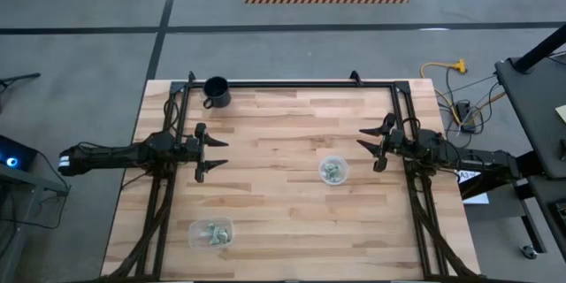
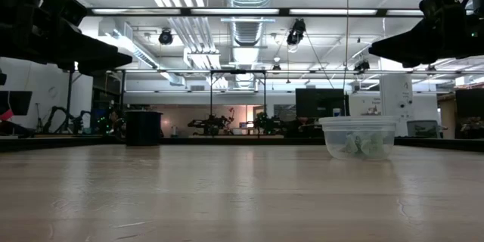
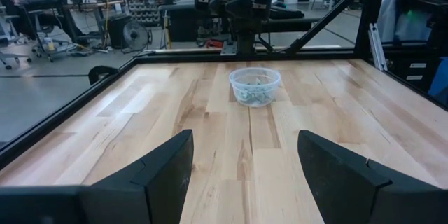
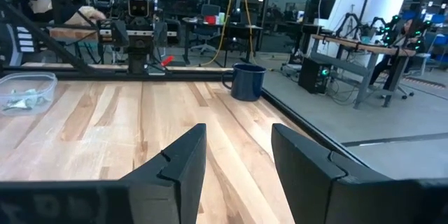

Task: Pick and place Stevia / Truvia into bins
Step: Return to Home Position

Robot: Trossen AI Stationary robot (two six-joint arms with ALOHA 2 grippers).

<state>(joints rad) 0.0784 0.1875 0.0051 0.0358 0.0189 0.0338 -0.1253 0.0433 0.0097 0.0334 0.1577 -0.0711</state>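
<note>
My left gripper (image 1: 215,152) hovers open over the table's left side and holds nothing; its fingers frame bare wood in the left wrist view (image 3: 245,140). My right gripper (image 1: 371,142) hovers open over the right side, also holding nothing (image 4: 238,131). The round clear bowl (image 1: 333,172) stands right of centre with green-and-white Stevia packets (image 3: 255,95) inside. The rounded-rectangular clear tub (image 1: 210,233) stands near the near-left corner, with packets (image 4: 24,98) in it. Every packet I see lies inside a bin.
A dark blue mug (image 1: 216,92) stands at the far-left corner and also shows in the right wrist view (image 4: 246,82). A black frame rail (image 1: 292,84) runs along the table's far edge and down both sides. Bare wood lies between the two grippers.
</note>
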